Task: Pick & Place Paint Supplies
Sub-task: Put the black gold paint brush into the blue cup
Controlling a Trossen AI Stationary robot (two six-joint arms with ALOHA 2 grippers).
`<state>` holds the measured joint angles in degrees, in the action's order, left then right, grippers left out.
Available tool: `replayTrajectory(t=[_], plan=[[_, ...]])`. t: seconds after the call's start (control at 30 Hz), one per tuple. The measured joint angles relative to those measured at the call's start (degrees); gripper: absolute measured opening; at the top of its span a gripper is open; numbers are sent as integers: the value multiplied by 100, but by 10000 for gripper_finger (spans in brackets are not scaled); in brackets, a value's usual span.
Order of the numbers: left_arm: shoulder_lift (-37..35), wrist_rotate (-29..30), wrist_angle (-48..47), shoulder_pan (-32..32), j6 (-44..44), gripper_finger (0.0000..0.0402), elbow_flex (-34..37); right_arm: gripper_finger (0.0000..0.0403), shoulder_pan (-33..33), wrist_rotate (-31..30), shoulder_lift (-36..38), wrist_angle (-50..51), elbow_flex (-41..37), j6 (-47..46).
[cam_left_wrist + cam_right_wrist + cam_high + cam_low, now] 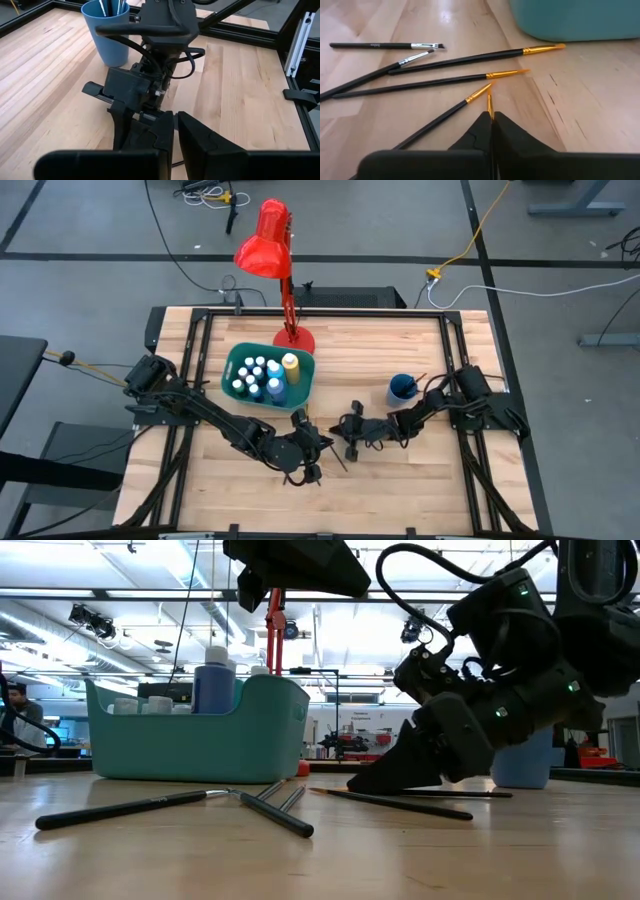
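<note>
Nearest me, the brushes (435,80) lie scattered flat on the wooden table (420,480); one handle carries tiny print I can't read. The right gripper (490,122) is down at the tabletop, fingers pinched on a gold-ferruled brush (489,105) whose tip pokes out between them. The left gripper (175,135) hangs well above it, fingers closed with nothing visible between them. Behind sits the teal bin (232,375), holding the white-capped paint bottles (256,375) and the yellow bottle (291,363), their labels hidden. Farther right, the blue cup (402,389) holds brushes, cut off in the wrist view.
</note>
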<state>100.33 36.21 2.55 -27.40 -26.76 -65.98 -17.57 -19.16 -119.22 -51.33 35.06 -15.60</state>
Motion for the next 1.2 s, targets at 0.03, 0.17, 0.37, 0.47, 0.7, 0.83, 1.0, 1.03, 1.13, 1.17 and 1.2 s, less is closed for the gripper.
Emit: replayTrajectory(t=[0.03, 0.17, 0.37, 0.47, 0.7, 0.83, 1.0, 1.03, 1.13, 1.17, 1.2], plan=[[0, 0, 0, 1, 0, 32, 0, 11, -2, 63, 17, -57, -5, 27], [0, -2, 0, 0, 0, 32, 0, 8, -39, 199, 373, 99, -9, 255], [0, -4, -2, 0, 0, 32, 0, 6, -71, 485, 1412, 585, -3, 563], [0, -5, -3, 1, -9, 32, 0, 6, -136, 462, 2018, 1136, -18, 756], [0, -174, -2, 0, -140, 32, 0, 6, -255, 210, 3819, 1939, -5, 1347], [0, -323, -2, 0, -262, 32, 0, 6, -288, -39, 4832, 1983, -187, 1839], [0, -442, 0, -15, -397, 32, 0, 6, -276, -1268, 5864, 1557, -1170, 1967], [0, -435, 0, -19, -398, 32, 0, 6, -276, -1507, 5977, 1179, -1440, 1928], [0, -345, 2, -20, -396, 32, 0, 6, -274, -2062, 6035, -254, -2129, 2181], [0, -290, 6, -17, -396, 32, 0, 6, -272, -2283, 5996, -665, -2299, 2367], [0, -238, 16, -17, -395, 32, 0, 6, -263, -2444, 5949, -993, -2436, 2590]])
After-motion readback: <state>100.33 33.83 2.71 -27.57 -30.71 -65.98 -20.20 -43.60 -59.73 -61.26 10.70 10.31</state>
